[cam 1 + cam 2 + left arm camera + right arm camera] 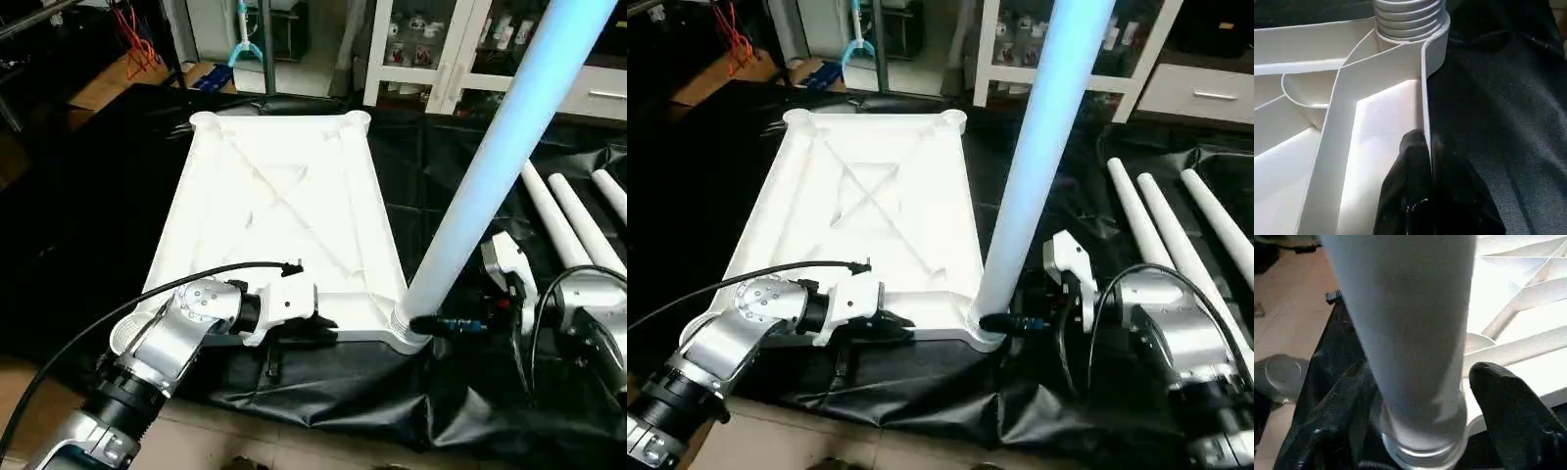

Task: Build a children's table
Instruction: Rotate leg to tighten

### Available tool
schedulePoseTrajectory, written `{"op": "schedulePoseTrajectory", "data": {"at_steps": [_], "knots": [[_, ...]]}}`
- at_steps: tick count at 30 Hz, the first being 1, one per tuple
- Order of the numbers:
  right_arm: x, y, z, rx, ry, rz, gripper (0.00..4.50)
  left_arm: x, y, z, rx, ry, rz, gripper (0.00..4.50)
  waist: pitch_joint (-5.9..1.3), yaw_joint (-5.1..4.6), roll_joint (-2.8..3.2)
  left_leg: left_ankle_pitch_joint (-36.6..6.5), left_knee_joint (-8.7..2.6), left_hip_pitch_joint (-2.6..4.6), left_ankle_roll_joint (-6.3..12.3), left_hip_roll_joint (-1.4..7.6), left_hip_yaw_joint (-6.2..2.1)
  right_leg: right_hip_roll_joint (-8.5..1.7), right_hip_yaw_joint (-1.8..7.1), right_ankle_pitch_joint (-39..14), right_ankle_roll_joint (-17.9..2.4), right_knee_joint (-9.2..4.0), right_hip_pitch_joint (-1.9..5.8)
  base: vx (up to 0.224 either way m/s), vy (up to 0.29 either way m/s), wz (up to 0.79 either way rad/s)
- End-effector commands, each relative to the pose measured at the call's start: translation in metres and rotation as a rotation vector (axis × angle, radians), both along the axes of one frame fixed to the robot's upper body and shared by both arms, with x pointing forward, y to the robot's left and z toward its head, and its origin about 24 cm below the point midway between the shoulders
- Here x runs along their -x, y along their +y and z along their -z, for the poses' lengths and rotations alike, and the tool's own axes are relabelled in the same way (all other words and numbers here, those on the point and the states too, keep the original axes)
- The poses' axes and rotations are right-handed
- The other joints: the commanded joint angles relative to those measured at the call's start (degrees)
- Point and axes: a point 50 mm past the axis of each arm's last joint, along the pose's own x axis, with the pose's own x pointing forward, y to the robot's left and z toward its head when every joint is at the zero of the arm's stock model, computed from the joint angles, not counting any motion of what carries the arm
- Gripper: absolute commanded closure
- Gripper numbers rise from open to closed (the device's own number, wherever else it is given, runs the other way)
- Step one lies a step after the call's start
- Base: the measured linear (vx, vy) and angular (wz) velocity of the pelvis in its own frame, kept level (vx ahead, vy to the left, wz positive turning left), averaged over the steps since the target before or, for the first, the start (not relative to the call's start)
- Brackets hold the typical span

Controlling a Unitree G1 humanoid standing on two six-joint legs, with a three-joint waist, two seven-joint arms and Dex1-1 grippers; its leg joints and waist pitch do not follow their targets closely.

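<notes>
The white table top (284,196) lies upside down on a black cloth, its X ribs facing up. One long white leg (509,147) stands upright in the near right corner socket (407,335), with its threaded collar (1408,19) showing. My left gripper (323,328) is shut on the top's near rim (1425,98), one finger on each side of the wall. My right gripper (994,321) sits low at the leg's base. Its black fingers (1508,416) straddle the tube with a narrow gap, so it is open.
Three spare white legs (1156,225) lie on the cloth (441,196) to the right. A white glass-door cabinet (441,49) stands behind. The cloth's front edge hangs over a tiled floor (294,441). Cardboard and red cables (132,54) are at the back left.
</notes>
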Motion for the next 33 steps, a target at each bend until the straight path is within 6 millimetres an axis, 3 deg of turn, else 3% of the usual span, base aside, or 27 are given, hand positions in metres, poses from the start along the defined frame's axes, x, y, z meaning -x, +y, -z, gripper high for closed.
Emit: {"op": "schedulePoseTrajectory", "data": {"at_steps": [1,12,15,16,20,24,25,28,29,30,31,32,33], "knots": [[-0.003,0.004,0.000,0.009,-0.007,-0.044,1.68,0.003,-0.011,-0.008,0.062,-0.021,0.061,4.50,-4.90,0.08,-1.39,2.54,-2.34,1.39,10.07,2.22,-0.73,-2.15,1.51,6.99,-17.26,-2.06,4.20,0.000,0.000,0.00],[-0.006,0.002,0.001,0.015,0.005,-0.075,2.48,0.004,-0.009,-0.006,0.042,-0.013,0.052,4.50,-4.86,0.08,-1.46,2.38,-2.32,1.33,10.05,2.23,-0.72,-2.15,1.55,6.40,-17.32,-2.05,4.19,0.000,0.000,0.00],[-0.014,0.003,0.005,-0.025,-0.008,0.036,2.51,0.001,-0.005,-0.001,-0.004,-0.008,0.013,4.50,-4.87,-0.07,-1.37,2.23,-2.32,1.31,9.84,2.18,-0.73,-2.12,1.50,5.92,-17.43,-2.10,4.13,0.000,0.000,0.00],[-0.022,0.005,0.016,-0.036,-0.014,0.181,2.52,-0.006,-0.003,0.004,-0.049,-0.014,-0.076,4.50,-4.79,-0.34,-1.48,1.76,-2.37,1.17,9.50,2.15,-0.73,-2.18,1.54,5.34,-17.29,-2.17,4.15,0.000,0.000,0.00],[-0.028,0.008,0.031,-0.018,-0.016,0.338,2.54,-0.015,-0.003,0.008,-0.074,-0.013,-0.196,4.50,-4.49,-1.62,-1.59,-1.03,-2.70,1.25,6.67,1.82,-0.79,-2.11,1.58,-0.02,-16.33,-2.88,4.21,0.000,0.000,0.00],[-0.041,0.035,0.064,0.014,-0.001,0.722,2.57,-0.034,-0.028,0.004,0.009,0.084,-0.508,4.50,-4.52,-2.79,-1.78,-1.03,-2.78,1.13,4.59,1.63,-0.70,-2.01,1.76,-0.47,-15.89,-3.11,4.17,0.000,0.000,0.00],[-0.042,0.035,0.065,0.014,0.000,0.729,2.57,-0.035,-0.029,0.004,0.012,0.088,-0.517,4.50,-4.62,-3.18,-1.85,-1.49,-2.80,1.18,4.02,1.54,-0.77,-1.99,1.67,-1.04,-15.98,-3.14,4.32,0.000,0.000,0.00],[-0.052,0.062,0.079,0.031,0.005,0.963,2.58,-0.048,-0.061,-0.004,0.170,0.183,-0.736,4.50,-4.85,-3.53,-1.81,-1.07,-2.59,1.11,4.23,1.34,-0.66,-1.83,1.69,0.47,-16.51,-3.25,4.24,0.000,0.000,0.00],[-0.054,0.067,0.080,0.035,0.005,0.999,2.59,-0.050,-0.067,-0.006,0.200,0.199,-0.758,4.50,-5.03,-3.57,-2.04,-0.46,-2.50,1.01,4.89,1.16,-0.70,-1.77,1.66,1.92,-16.70,-3.07,4.56,0.000,0.000,0.00],[-0.057,0.074,0.081,0.011,0.013,1.055,2.59,-0.051,-0.074,-0.010,0.239,0.218,-0.787,4.50,-5.08,-3.37,-1.59,-0.20,-2.48,1.04,5.46,1.14,-0.77,-1.80,1.61,2.71,-16.75,-3.08,4.63,0.000,0.000,0.00],[-0.057,0.074,0.081,0.011,0.013,1.055,2.59,-0.051,-0.074,-0.010,0.239,0.218,-0.787,4.50,-5.22,-3.46,-1.73,0.24,-2.33,1.01,6.10,1.11,-0.65,-1.79,1.65,3.90,-16.87,-2.99,4.59,0.000,0.000,0.00],[-0.063,0.091,0.080,-0.002,-0.004,1.120,2.59,-0.054,-0.086,-0.016,0.276,0.205,-0.809,4.50,-5.50,-3.52,-1.41,2.43,-2.17,0.88,8.02,1.16,-0.79,-1.76,1.50,7.43,-17.17,-2.65,4.60,0.000,0.000,0.00],[-0.066,0.101,0.078,-0.019,-0.011,1.133,2.59,-0.055,-0.090,-0.018,0.273,0.185,-0.811,4.50,-5.56,-3.63,-1.39,3.09,-2.12,0.79,8.54,1.11,-0.84,-1.76,1.42,8.20,-17.32,-2.56,4.58,0.000,0.000,0.00]]}}
